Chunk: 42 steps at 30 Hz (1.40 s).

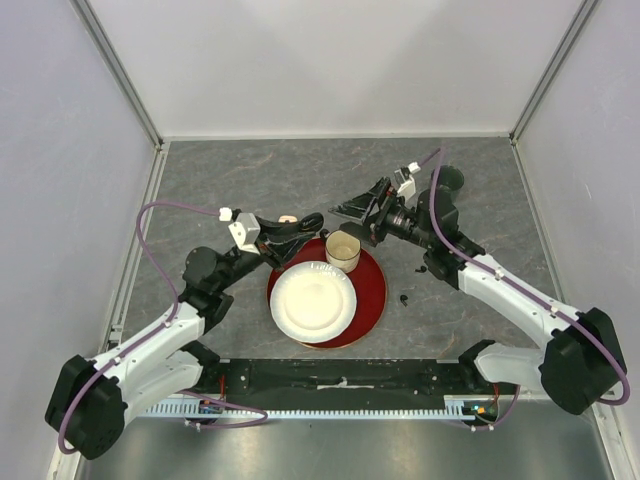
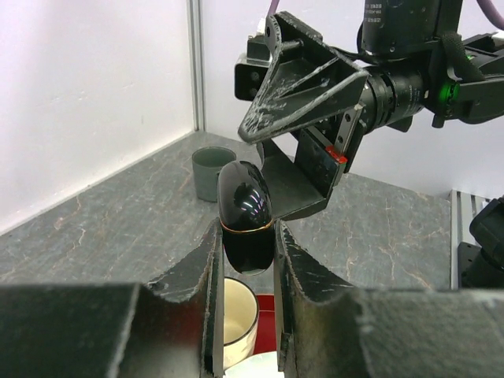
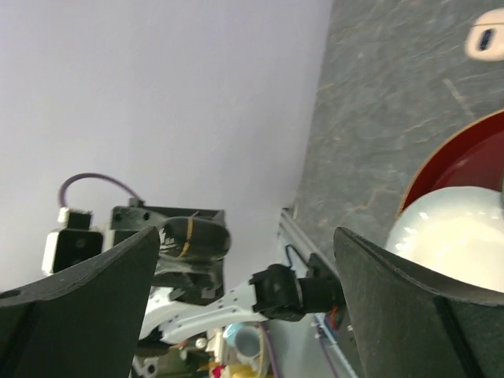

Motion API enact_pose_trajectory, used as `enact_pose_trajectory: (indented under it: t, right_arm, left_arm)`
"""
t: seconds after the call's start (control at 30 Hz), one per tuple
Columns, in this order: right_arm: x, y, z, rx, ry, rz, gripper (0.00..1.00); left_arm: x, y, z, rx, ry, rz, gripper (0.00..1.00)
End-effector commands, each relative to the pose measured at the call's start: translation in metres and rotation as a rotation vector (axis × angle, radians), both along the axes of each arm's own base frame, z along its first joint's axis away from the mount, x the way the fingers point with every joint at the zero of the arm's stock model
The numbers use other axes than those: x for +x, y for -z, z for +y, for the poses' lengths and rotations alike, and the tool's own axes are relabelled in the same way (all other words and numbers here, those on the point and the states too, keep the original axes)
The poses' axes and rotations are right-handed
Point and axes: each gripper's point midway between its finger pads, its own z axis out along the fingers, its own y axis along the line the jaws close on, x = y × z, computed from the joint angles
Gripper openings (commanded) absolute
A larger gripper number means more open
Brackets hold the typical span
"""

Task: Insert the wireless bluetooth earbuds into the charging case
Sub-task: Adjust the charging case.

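Clamped tight between the left gripper's (image 2: 248, 233) two black fingers, the black charging case (image 2: 244, 206) is the nearest thing to the left wrist camera. It is glossy and egg-shaped. In that view its long axis runs up and down, the rounded end on top and a thin gold seam crossing it. From above, it hangs over the far left rim of the red tray (image 1: 376, 292). Just beyond it the right gripper (image 2: 299, 150) faces it with its jaws spread wide and nothing between them. On the tray sit a glossy white plate (image 1: 313, 300) and, at the far side, a cream cup (image 1: 343, 250). A small dark speck (image 1: 403, 298) lies on the table just right of the tray, too small to make out. A pale oval piece (image 1: 288, 218) rests beyond the left gripper, and a dark cup (image 1: 449, 180) stands near the far right corner. The table top (image 1: 230, 170) is grey and stone-patterned, closed in by plain pale walls with metal posts at the corners.
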Motion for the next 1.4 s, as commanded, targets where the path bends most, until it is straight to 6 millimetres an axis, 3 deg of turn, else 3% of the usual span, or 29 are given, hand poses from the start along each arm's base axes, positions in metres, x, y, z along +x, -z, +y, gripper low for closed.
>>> enact_pose_trajectory:
  t: [0.0,0.13,0.37,0.6,0.73,1.37]
  right_arm:
    - [-0.016,-0.045,0.009,0.167,-0.096,-0.026,0.98]
    - [-0.021,-0.054,0.012,0.246,-0.13,-0.022,0.98]
    - [-0.023,-0.044,0.024,0.244,-0.186,0.028,0.96]
    - [-0.029,-0.039,0.041,0.25,-0.239,0.047,0.8]
    - [-0.034,-0.043,0.047,0.279,-0.272,0.049,0.77]
    - [-0.031,-0.043,0.049,0.32,-0.253,0.055,0.54]
  left_arm:
    - [-0.004,-0.023,0.002,-0.028,-0.008,-0.123,0.02]
    - [-0.003,-0.023,0.001,-0.034,-0.003,-0.117,0.02]
    - [-0.003,-0.023,-0.001,-0.036,0.01,-0.113,0.02]
    - [-0.005,-0.021,-0.004,-0.03,0.032,-0.108,0.02]
    - [-0.004,-0.02,-0.004,-0.028,0.028,-0.102,0.02]
    - [-0.008,-0.019,-0.007,-0.011,0.056,-0.103,0.02]
